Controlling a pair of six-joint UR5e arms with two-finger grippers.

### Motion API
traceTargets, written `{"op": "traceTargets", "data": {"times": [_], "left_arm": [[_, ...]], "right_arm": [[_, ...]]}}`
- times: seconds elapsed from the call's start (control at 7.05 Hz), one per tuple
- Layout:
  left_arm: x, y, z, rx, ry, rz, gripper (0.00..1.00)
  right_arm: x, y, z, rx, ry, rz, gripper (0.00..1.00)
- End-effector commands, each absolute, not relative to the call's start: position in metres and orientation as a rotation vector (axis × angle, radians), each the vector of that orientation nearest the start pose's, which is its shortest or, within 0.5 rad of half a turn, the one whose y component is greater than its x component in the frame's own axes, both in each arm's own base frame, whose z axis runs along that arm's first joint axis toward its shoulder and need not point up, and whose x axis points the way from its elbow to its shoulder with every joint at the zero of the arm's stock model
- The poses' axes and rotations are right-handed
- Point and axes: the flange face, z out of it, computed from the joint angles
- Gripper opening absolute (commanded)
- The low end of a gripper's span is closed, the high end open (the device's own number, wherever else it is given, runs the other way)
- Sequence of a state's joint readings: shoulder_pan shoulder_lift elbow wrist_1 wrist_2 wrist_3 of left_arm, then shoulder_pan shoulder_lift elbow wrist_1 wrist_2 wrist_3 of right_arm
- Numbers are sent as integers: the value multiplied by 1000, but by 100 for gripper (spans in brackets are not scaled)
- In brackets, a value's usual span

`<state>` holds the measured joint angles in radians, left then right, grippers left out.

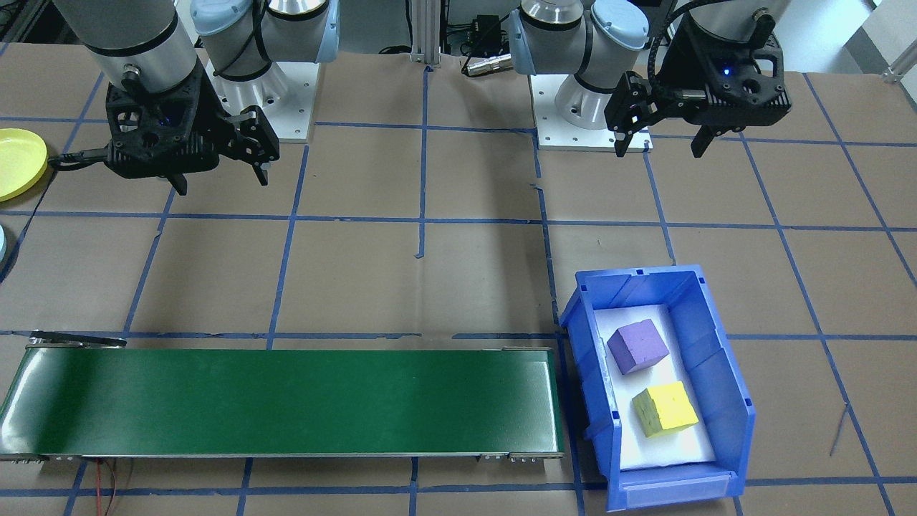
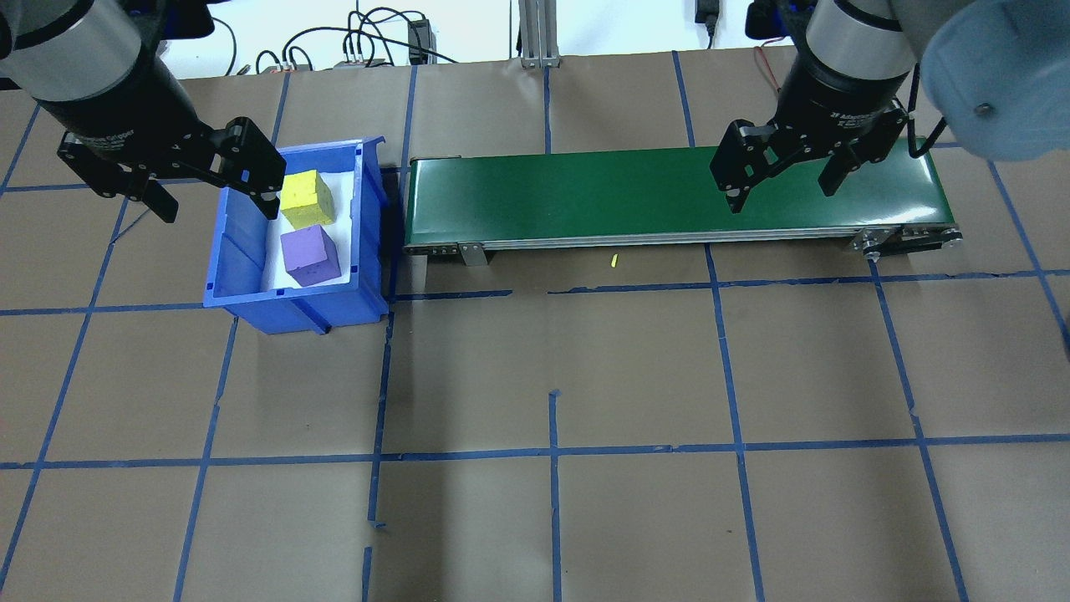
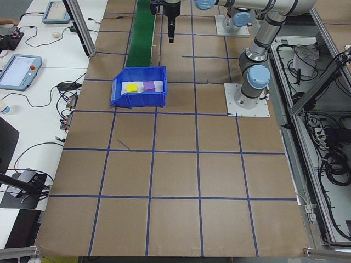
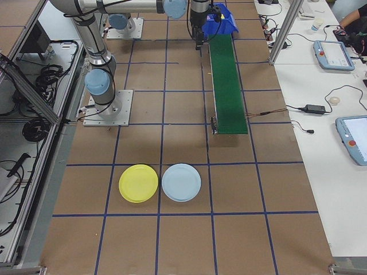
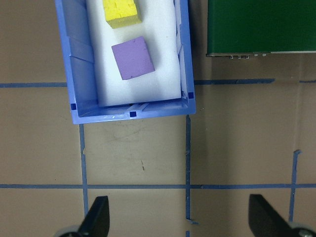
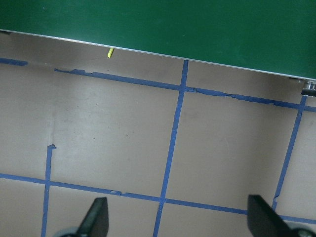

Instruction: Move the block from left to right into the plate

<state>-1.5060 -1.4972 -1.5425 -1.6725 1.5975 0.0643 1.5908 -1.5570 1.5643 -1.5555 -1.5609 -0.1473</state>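
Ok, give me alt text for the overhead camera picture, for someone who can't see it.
A blue bin on a brown table holds a yellow block and a purple block, with a long green conveyor belt to its right. The left gripper hangs open beside the bin, and the right gripper hangs open beside the belt.

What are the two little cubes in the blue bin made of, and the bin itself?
The purple cube and the yellow cube look like matte foam: pitted faces, soft edges. The blue bin looks like moulded plastic, smooth with a slight sheen and ribbed walls.
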Motion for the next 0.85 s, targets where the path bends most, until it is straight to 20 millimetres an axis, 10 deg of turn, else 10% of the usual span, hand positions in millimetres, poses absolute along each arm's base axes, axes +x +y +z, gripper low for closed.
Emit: {"op": "traceTargets", "data": {"times": [0.0, 0.43, 0.71], "left_arm": [[-101, -465, 524, 0, 3116, 17, 100], [-98, -465, 514, -7, 3125, 45, 100], [-77, -513, 470, -57, 3183, 69, 100]], "right_arm": [[145, -492, 483, -264, 3118, 33, 100], [145, -492, 482, -263, 3118, 37, 100], [145, -492, 483, -261, 3118, 35, 100]]}}
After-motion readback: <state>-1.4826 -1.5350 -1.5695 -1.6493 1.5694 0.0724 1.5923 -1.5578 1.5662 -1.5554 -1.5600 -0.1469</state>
